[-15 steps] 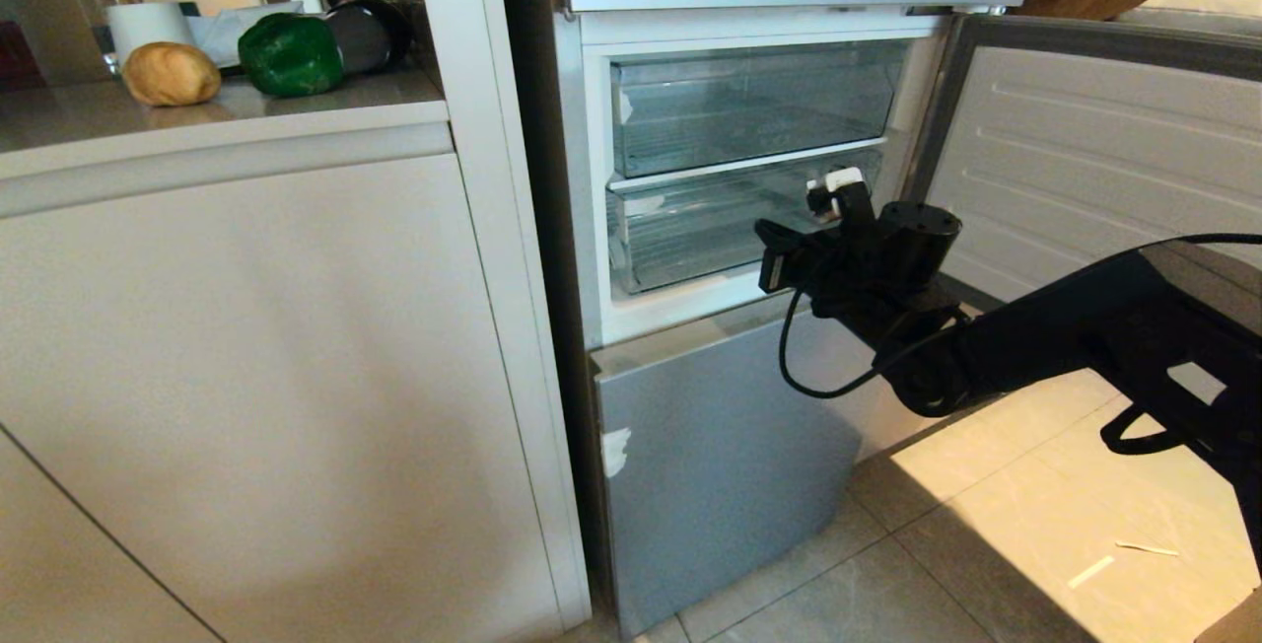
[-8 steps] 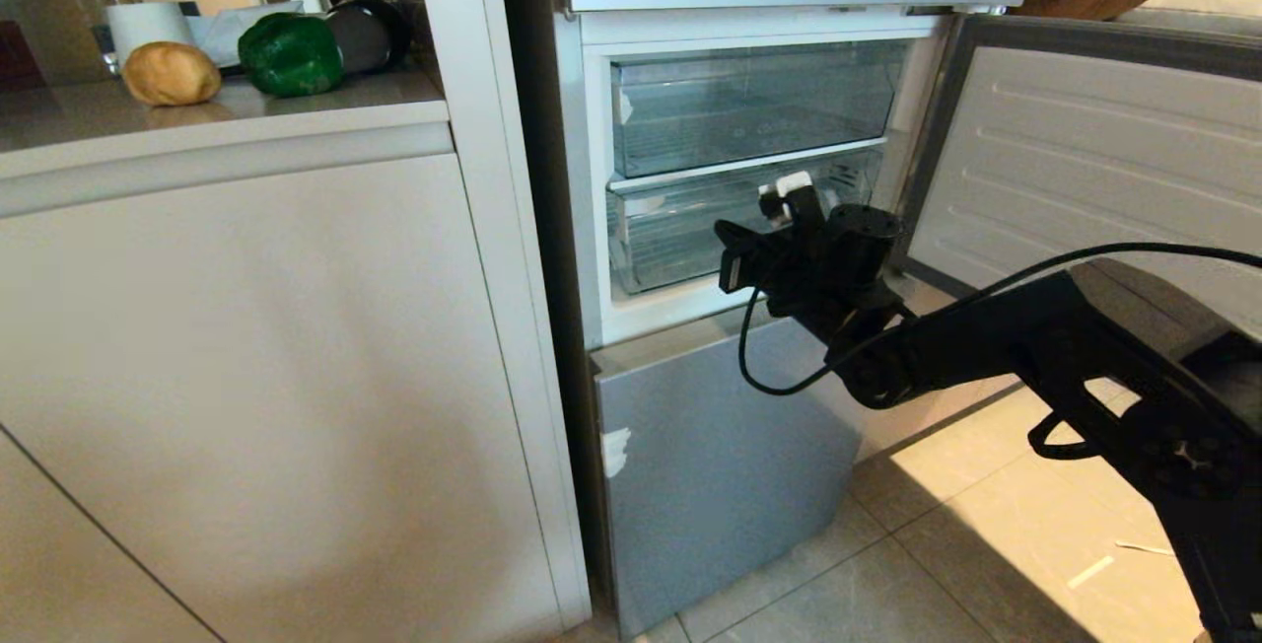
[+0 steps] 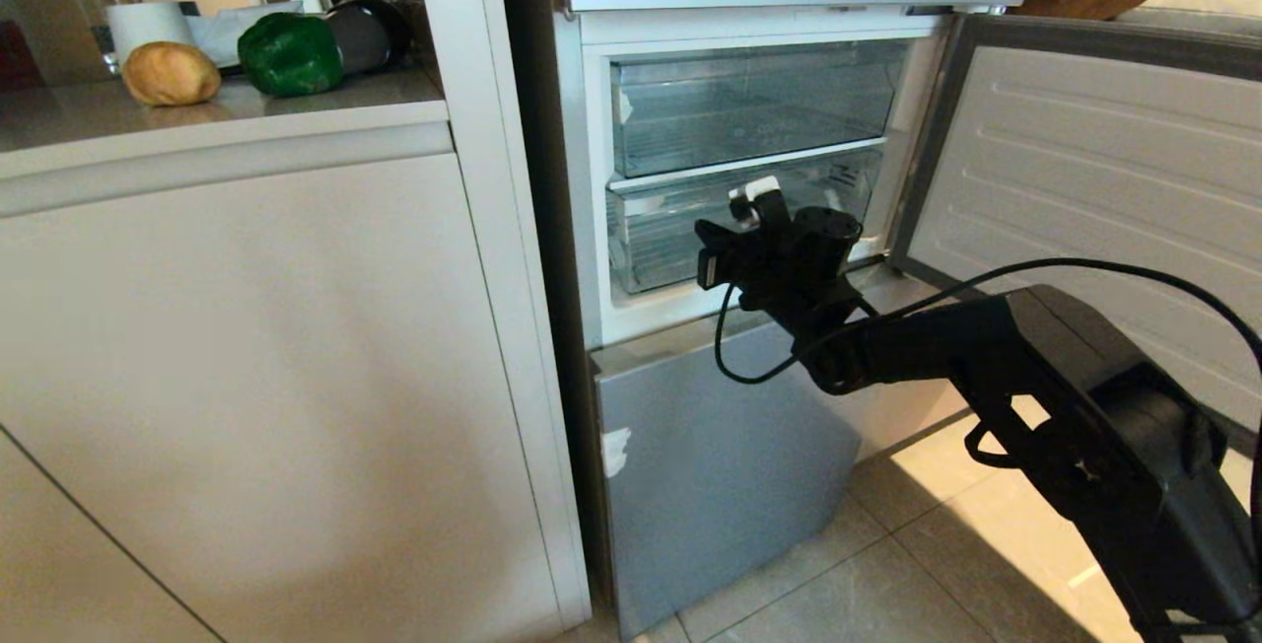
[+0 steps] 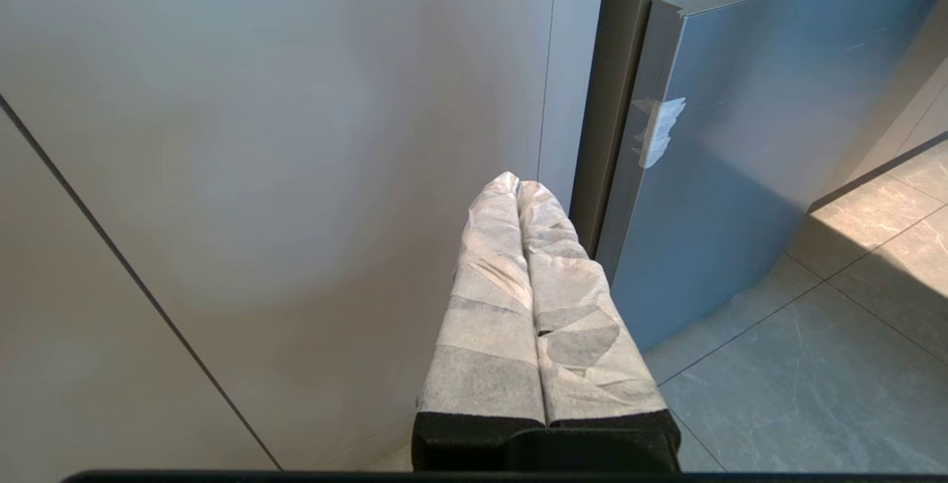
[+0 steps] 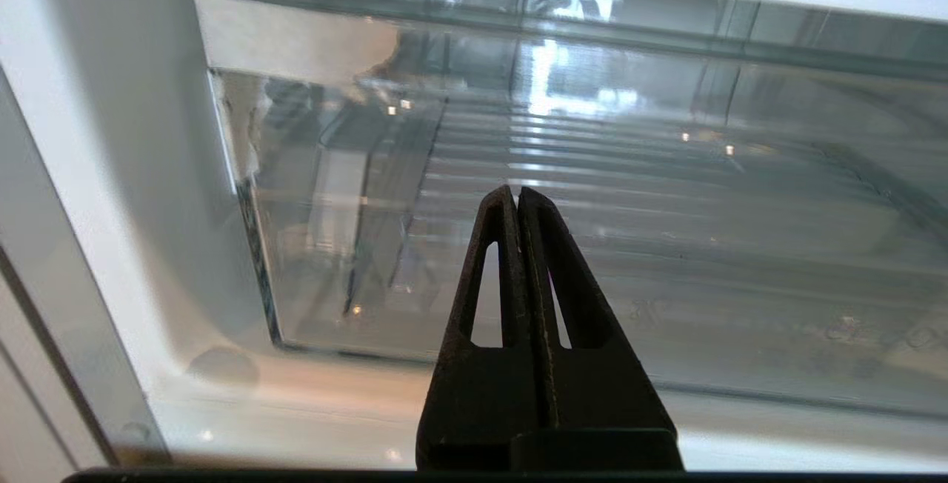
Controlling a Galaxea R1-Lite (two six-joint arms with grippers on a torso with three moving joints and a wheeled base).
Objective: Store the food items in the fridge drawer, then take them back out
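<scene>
Right gripper [image 3: 746, 204]: black tapered fingers pressed flat together, nothing between them, pinching nothing. Sits centre of the head frame, tips aimed at the front wall of the lower clear plastic fridge drawer [image 3: 680, 239], just short of it; contact not confirmed in the right wrist view, where the closed tips [image 5: 517, 198] overlap the ribbed transparent front [image 5: 666, 246]. Drawer pushed in, empty as far as seen, long axis running side to side across the frame, gripper at about mid-width. A second clear drawer [image 3: 749, 106] directly above, also in and empty. Silver-blue middle fridge door [image 3: 1085, 160] swung wide to the right of the frame, ribbed inner lining showing.

Key relation: drawer lies straight ahead of the closed tips and slightly right of them; likely next need is a hook on the drawer's top lip or front edge, then a pull toward the camera. Closed fingers suit hooking, not grasping. Right arm far nearer than the left.

Golden-brown roundish lump [image 3: 171, 73] and glossy green bell pepper [image 3: 290, 54] on the pale countertop [image 3: 296, 96], upper left of the frame, well apart from the fridge. Nothing stored yet.

Left gripper [image 4: 517, 188]: white-wrapped fingers shut together, empty, parked low, facing the pale cabinet panel [image 4: 259, 172] beside the silver-blue lowest fridge front [image 4: 740, 135].
</scene>
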